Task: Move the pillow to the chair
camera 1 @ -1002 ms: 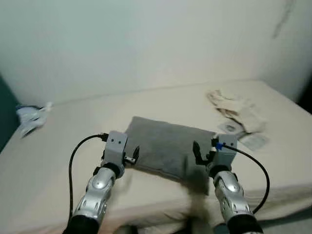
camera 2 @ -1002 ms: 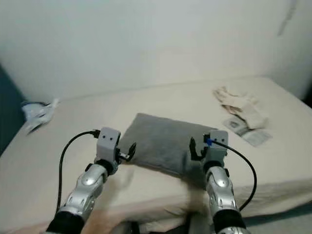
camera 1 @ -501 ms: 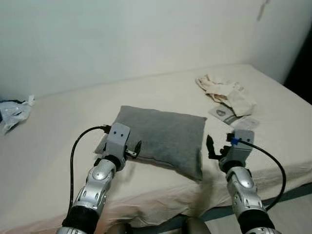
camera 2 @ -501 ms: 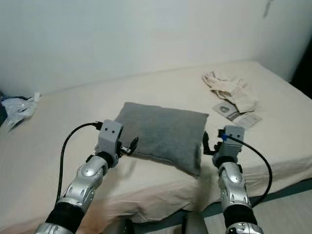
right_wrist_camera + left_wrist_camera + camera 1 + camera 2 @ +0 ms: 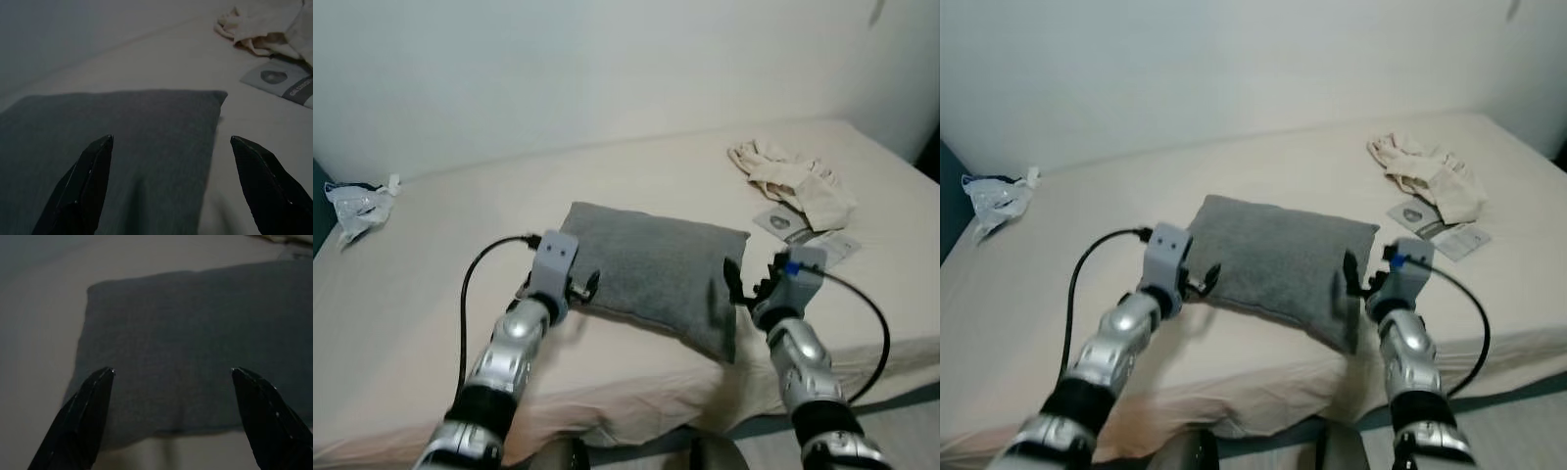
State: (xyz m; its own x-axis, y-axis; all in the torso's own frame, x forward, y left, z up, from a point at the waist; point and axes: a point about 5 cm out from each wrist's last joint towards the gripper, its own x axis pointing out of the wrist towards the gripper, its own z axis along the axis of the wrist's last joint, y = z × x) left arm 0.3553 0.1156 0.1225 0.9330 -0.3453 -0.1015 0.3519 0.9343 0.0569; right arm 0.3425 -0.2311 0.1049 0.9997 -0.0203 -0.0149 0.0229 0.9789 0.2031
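A grey pillow (image 5: 651, 272) lies on the cream bed (image 5: 401, 304), near its front edge. My left gripper (image 5: 587, 287) is at the pillow's left edge, well above the sheet. In the left wrist view that gripper (image 5: 172, 371) is open, its fingers spread wide with the pillow (image 5: 186, 328) just ahead of them. My right gripper (image 5: 732, 279) is at the pillow's right edge. The right wrist view has this gripper (image 5: 171, 139) open too, the pillow (image 5: 122, 122) lying between and beyond its fingertips. I cannot tell whether any finger touches the fabric.
A crumpled beige cloth (image 5: 793, 176) and some printed leaflets (image 5: 808, 235) lie on the bed at the right. A crumpled plastic bag (image 5: 357, 201) sits at the far left. A pale wall runs behind the bed. The bed's front edge (image 5: 636, 411) is just below my arms.
The camera has shifted a little. My right gripper has come in from beside the pillow to its right edge. The left gripper stays at the left edge.
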